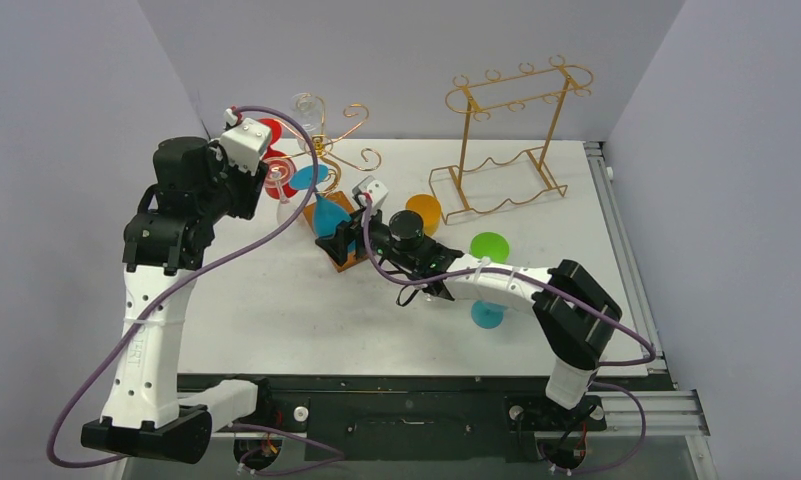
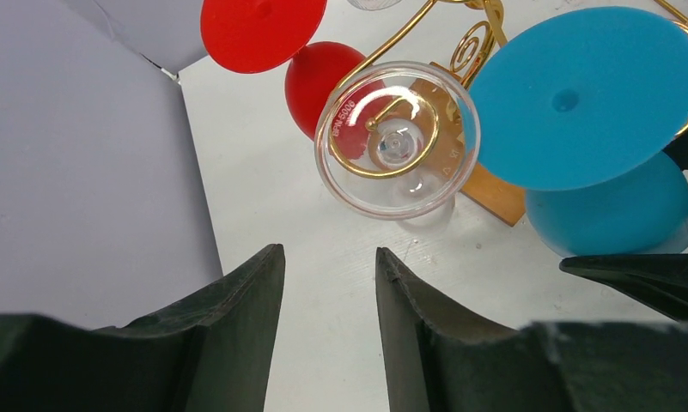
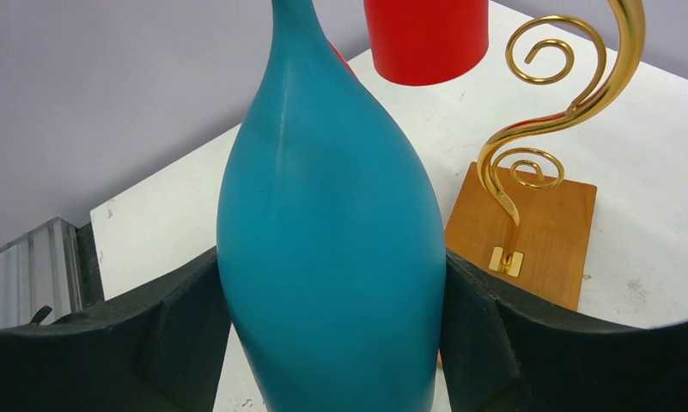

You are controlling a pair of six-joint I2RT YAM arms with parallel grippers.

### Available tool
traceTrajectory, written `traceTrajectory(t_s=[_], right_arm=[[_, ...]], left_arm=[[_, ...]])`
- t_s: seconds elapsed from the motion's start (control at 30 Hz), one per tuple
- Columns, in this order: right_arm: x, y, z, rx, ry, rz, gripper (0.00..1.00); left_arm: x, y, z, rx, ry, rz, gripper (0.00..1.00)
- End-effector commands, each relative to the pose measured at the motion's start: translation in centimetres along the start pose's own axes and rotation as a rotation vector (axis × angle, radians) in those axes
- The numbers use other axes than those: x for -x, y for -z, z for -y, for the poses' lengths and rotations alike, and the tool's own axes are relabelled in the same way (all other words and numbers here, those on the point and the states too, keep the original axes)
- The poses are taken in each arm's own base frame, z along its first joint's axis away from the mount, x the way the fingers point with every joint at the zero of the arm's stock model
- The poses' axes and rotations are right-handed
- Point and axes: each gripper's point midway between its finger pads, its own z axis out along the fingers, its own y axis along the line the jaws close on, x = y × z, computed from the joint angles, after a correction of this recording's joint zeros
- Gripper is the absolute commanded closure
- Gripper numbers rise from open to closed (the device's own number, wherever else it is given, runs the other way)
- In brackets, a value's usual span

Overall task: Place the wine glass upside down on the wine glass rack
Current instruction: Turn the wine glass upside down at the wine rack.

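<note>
The wine glass rack (image 1: 326, 150), a gold wire tree on a brown wooden base (image 3: 529, 227), stands at the back left of the table. My right gripper (image 1: 338, 243) is shut on the bowl of a blue wine glass (image 3: 331, 240), held upside down over the base with its foot (image 2: 585, 94) up beside the stem. A clear glass (image 2: 398, 137) hangs upside down in a gold spiral. A red glass (image 2: 323, 81) hangs behind it. My left gripper (image 2: 327, 257) is open and empty, just short of the clear glass.
A taller gold wire frame rack (image 1: 506, 140) stands at the back right. An orange glass (image 1: 423, 212), a green glass (image 1: 489, 247) and another blue one (image 1: 487, 315) sit around my right arm. Grey walls close in the left and back.
</note>
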Motion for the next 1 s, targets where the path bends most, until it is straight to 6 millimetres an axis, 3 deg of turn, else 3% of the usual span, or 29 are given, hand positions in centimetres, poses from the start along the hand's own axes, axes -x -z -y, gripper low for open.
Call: traceTrajectory(t_s=[0.0, 0.43, 0.57, 0.63, 0.97], right_arm=[[3.4, 0.6, -1.5, 0.059, 0.01, 0.153, 0.45], [3.8, 1.7, -1.0, 0.036, -0.055, 0.275, 0.46], [2.9, 1.2, -0.5, 0.018, -0.074, 0.259, 0.39], [2.3, 0.9, -0.4, 0.012, -0.082, 0.244, 0.24], [-1.1, 1.3, 0.1, -0.038, -0.047, 0.145, 0.2]], left_arm=[[0.4, -0.4, -0.7, 0.025, -0.017, 0.012, 0.6], [1.3, 0.2, -1.7, 0.068, -0.027, 0.017, 0.61], [1.8, 0.8, -1.9, 0.072, -0.027, 0.024, 0.61], [2.2, 1.1, -2.1, 0.076, -0.026, 0.036, 0.59], [5.3, 3.4, -1.9, 0.032, -0.028, 0.106, 0.47]])
